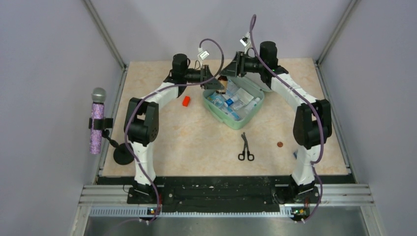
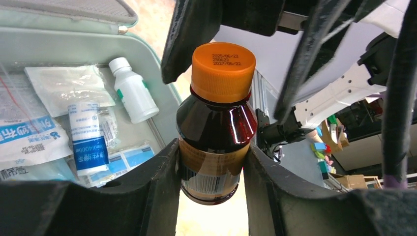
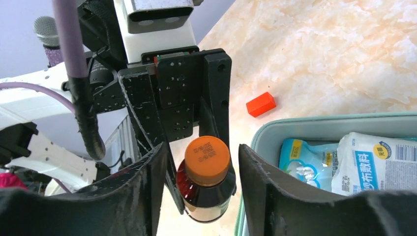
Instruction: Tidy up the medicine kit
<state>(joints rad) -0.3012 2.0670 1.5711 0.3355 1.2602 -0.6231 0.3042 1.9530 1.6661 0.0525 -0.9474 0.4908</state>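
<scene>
The left fingers (image 2: 162, 187) are pinching a brown bottle (image 2: 216, 132) by its labelled body, one finger pressing on each side. The bottle is standing upright between them, its orange cap (image 2: 222, 71) rising above the fingertips. The right fingers (image 3: 147, 191) are spreading apart around the same bottle at cap height, with a gap showing on each side of it, so they are not gripping it.

The medicine kit (image 1: 250, 116) is sitting open on the surface (image 1: 187, 137), just beside both pairs of fingers and the bottle. It is lying to the left of the left fingers in their own view and to the right of the right fingers in theirs. Inside it, a small white bottle (image 2: 132, 96) is lying near the wall closest to the left fingers, next to a blue-and-white tube (image 2: 86, 137) and several sealed packets (image 3: 373, 162).

A red block (image 3: 260, 104) is lying on the surface beyond the right fingers, just outside the kit's rim. Black scissors (image 1: 246, 147) and a small brown coin (image 1: 280, 144) are lying well apart from both pairs of fingers, nearer the arm bases.
</scene>
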